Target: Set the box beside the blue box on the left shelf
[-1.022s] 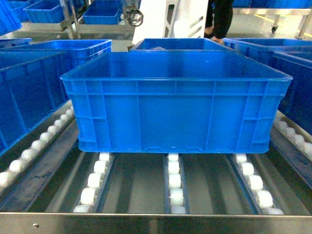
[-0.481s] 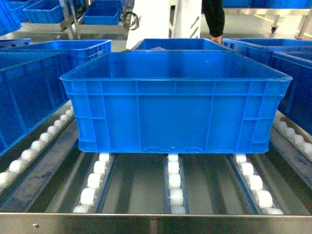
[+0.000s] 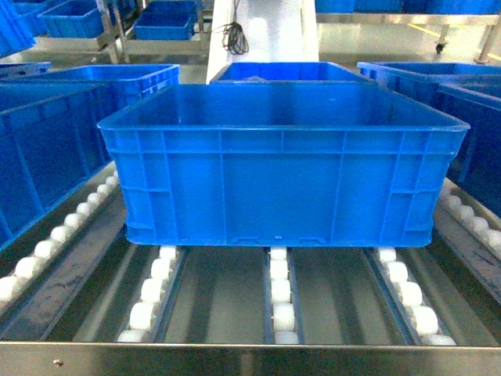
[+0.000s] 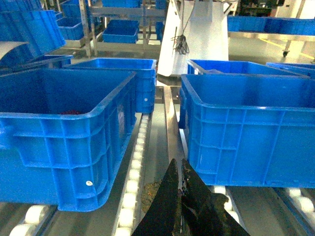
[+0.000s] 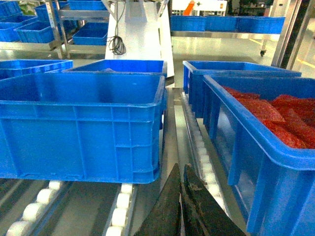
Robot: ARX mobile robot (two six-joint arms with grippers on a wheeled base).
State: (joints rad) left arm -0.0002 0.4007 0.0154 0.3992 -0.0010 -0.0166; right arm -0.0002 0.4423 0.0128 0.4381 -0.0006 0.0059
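The box (image 3: 282, 164), a large bright-blue ribbed crate, stands on the left shelf (image 3: 227, 294), across its white roller tracks and behind the steel front lip. Another blue box (image 3: 47, 149) stands just to its left, with a narrow gap between them. Neither gripper shows in the head view. In the left wrist view my left gripper (image 4: 178, 162) is shut and empty, low in the gap between the left blue box (image 4: 59, 132) and the box (image 4: 251, 128). My right gripper (image 5: 181, 167) is shut and empty beside the box's right corner (image 5: 81, 123).
A blue crate holding red bags (image 5: 268, 147) stands close on the right of the box. More blue crates (image 3: 290, 72) sit behind it on the rollers. A white machine column with hanging cables (image 3: 258, 35) and racks of crates stand farther back.
The person standing in the background has left the view. The box and the shelf have not moved.
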